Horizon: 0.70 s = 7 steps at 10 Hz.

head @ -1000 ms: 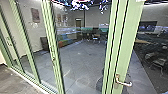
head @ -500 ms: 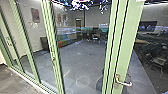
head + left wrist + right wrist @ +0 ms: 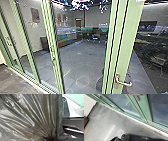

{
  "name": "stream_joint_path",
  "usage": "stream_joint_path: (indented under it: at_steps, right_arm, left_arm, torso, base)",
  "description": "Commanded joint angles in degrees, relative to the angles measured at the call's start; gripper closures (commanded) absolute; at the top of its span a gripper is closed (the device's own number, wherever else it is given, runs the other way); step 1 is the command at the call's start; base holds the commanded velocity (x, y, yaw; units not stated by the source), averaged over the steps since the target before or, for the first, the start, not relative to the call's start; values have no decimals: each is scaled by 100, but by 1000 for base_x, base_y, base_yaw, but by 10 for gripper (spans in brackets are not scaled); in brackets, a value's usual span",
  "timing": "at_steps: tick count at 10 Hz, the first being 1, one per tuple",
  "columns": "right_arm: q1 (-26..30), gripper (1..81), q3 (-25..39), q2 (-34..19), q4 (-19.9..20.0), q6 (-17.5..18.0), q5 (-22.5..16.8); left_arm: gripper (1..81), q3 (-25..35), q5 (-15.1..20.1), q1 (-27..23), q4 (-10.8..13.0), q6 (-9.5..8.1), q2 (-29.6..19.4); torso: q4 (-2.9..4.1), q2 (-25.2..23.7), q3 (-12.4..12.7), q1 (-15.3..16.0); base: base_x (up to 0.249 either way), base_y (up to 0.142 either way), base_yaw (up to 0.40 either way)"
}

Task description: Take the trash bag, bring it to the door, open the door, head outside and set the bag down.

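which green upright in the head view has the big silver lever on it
The rightmost upright. Its silver lever handle sits low and juts toward the picture's right; the other uprights look narrower and show no lever that large.

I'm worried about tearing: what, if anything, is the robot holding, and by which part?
The left claw holds the trash bag by its gathered neck.

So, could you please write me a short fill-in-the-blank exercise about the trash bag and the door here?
The lever handle is mounted on a ____-coloured door frame.
The trash bag shows large in the ____ wrist view.
The see-through pane beside that frame is made of ____.
Missing words: green; left; glass.
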Motion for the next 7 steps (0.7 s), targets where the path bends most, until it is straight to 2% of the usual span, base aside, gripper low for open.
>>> stream_joint_path:
  at_steps: [1,4,7]
  right_arm:
    - [1168,10,-406,194,169,824,-899]
    - [1335,10,-950,650,187,1132,-943]
    - [1370,10,-1530,1072,205,1588,-943]
  left_arm:
    - [811,-35,456,-229,-73,0,49]
    - [811,-123,456,-229,-73,0,111]
    - [811,-131,456,-229,-73,0,111]
  torso:
    - [0,0,0,0]
    - [0,0,0,0]
    - [0,0,-2,5]
  base:
    - [0,0,0]
    - [0,0,0]
    - [0,0,0]
